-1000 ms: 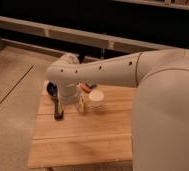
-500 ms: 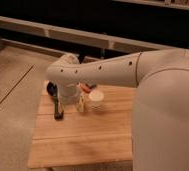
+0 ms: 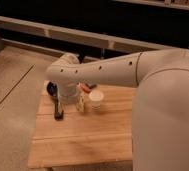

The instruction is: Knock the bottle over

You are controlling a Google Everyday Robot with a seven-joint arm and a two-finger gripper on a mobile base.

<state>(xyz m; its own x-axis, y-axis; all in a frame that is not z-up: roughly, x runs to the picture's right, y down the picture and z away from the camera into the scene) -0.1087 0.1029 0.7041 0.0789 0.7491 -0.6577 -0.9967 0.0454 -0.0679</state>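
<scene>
The bottle (image 3: 81,104) is small, narrow, clear and yellowish. It stands upright on the wooden table (image 3: 88,137), just left of the white cup (image 3: 96,98). My white arm reaches in from the right and bends down over the table's back left part. My gripper (image 3: 69,99) hangs below the wrist, well above the table, higher than the bottle. It is largely hidden by the wrist. I cannot tell whether it touches the bottle.
A black round pan (image 3: 51,90) with a handle (image 3: 58,109) lies left of the gripper. A small orange-red thing (image 3: 85,87) sits behind the cup. The floor (image 3: 10,95) lies to the left. A dark wall with a rail (image 3: 78,36) runs behind.
</scene>
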